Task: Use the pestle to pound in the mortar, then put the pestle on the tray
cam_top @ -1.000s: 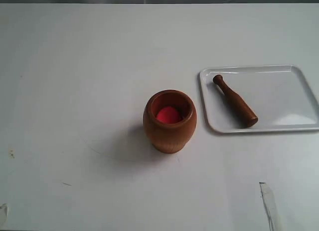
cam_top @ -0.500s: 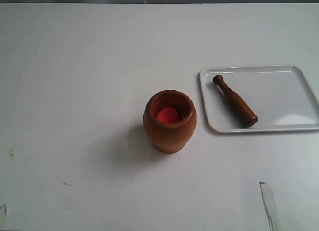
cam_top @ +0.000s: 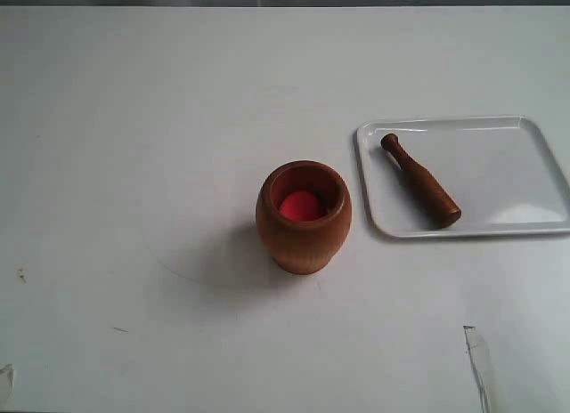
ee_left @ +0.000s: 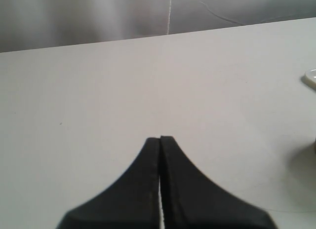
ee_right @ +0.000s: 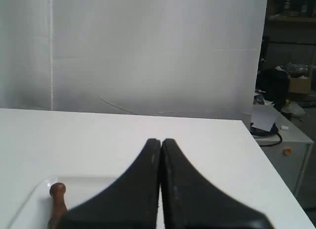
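Note:
The reddish-brown mortar [cam_top: 303, 219] stands upright mid-table, a red object showing inside. Right of it lies the white tray [cam_top: 508, 173], and the dark brown pestle [cam_top: 420, 182] rests slantwise on the tray's left part, knobbed handle toward the far side. The pestle's knob [ee_right: 57, 190] and the tray's corner [ee_right: 34, 202] also show in the right wrist view, beside the right gripper [ee_right: 161, 140], which is shut and empty. The left gripper [ee_left: 160, 138] is shut and empty over bare table. Neither gripper appears in the exterior view.
The white table's far edge [ee_left: 168, 34] meets a grey curtain. The table's right edge [ee_right: 261, 155] drops off toward a cluttered bench. Small scuffs [cam_top: 481, 364] mark the table's near part. A sliver of the tray [ee_left: 310, 79] shows in the left wrist view.

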`<state>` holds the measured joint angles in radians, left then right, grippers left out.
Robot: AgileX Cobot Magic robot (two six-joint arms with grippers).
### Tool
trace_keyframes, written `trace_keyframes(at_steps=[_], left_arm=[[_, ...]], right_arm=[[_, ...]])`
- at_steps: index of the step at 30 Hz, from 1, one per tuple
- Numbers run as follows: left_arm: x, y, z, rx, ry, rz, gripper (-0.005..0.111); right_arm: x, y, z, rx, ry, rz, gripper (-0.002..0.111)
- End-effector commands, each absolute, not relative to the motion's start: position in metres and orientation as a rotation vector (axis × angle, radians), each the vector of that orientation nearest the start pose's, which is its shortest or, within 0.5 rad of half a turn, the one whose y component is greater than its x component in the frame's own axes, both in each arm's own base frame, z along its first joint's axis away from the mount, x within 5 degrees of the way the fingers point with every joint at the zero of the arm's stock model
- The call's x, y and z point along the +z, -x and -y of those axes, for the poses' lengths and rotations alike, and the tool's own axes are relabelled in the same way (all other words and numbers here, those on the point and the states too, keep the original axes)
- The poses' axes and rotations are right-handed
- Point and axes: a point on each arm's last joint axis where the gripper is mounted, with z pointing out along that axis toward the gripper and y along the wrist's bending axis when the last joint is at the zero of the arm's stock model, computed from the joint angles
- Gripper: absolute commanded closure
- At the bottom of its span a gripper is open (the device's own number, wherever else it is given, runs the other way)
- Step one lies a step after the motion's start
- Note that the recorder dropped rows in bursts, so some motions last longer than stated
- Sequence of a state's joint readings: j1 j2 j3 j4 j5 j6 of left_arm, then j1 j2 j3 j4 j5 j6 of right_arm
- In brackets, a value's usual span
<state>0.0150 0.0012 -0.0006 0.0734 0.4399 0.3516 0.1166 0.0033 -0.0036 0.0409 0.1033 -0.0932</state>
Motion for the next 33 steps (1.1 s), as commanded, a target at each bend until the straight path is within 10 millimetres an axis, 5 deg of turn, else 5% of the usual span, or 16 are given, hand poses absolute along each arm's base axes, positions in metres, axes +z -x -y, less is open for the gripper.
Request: trace_keyframes(at_steps=[1,33], left_arm=[[0.1742,-0.0509,-0.0029,0.302,-0.361,-1.897,0.107],[0.1742,-0.0509,-0.0029,0.302,-0.361,-1.897,0.107]], right_arm=[[0.2001,-0.0561,-0.0054,0.020,0.133,-1.623,0.108],[0.2001,-0.0561,-0.0054,0.066,0.085,-1.626,0.108]])
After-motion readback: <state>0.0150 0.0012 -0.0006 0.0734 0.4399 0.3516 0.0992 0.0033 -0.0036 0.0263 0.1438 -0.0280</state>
